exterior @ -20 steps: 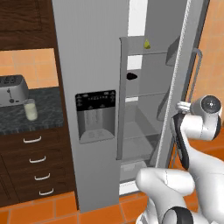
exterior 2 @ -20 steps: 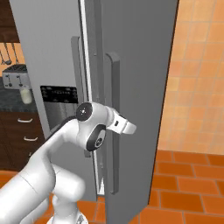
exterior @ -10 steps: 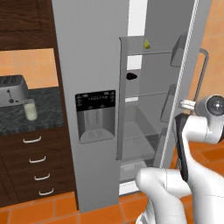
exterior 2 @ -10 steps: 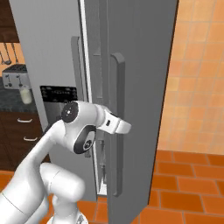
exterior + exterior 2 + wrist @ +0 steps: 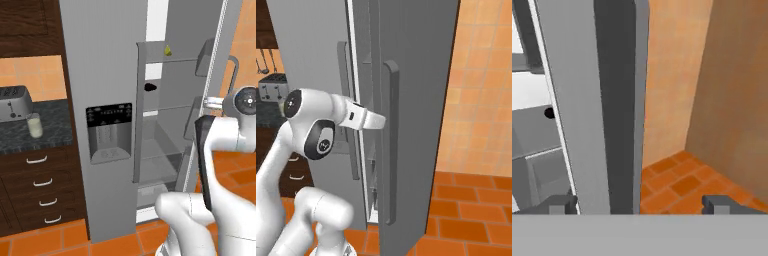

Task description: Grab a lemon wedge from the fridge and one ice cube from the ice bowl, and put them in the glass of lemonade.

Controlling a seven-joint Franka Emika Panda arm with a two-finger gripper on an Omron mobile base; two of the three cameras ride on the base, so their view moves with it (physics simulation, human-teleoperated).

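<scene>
Lemon wedge (image 5: 167, 50), tiny, yellow-green, sits exposed on the tall grey steel fridge (image 5: 105, 75) top shelf; pincer (image 5: 639, 202) has just spread off the door, freeing a reach.

Fridge (image 5: 105, 75) right door ajar, open gap onto shelves (door edge (image 5: 607, 100) between gripper (image 5: 639, 204) tips) — orange wall beside

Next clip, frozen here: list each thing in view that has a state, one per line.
fridge: right door swung open, left door shut.
lemon wedge: on the top shelf inside, untouched.
glass of lemonade: upright on the counter, filled.
gripper: open, empty, by the open door's edge.
toaster: on the counter, slots empty.
</scene>
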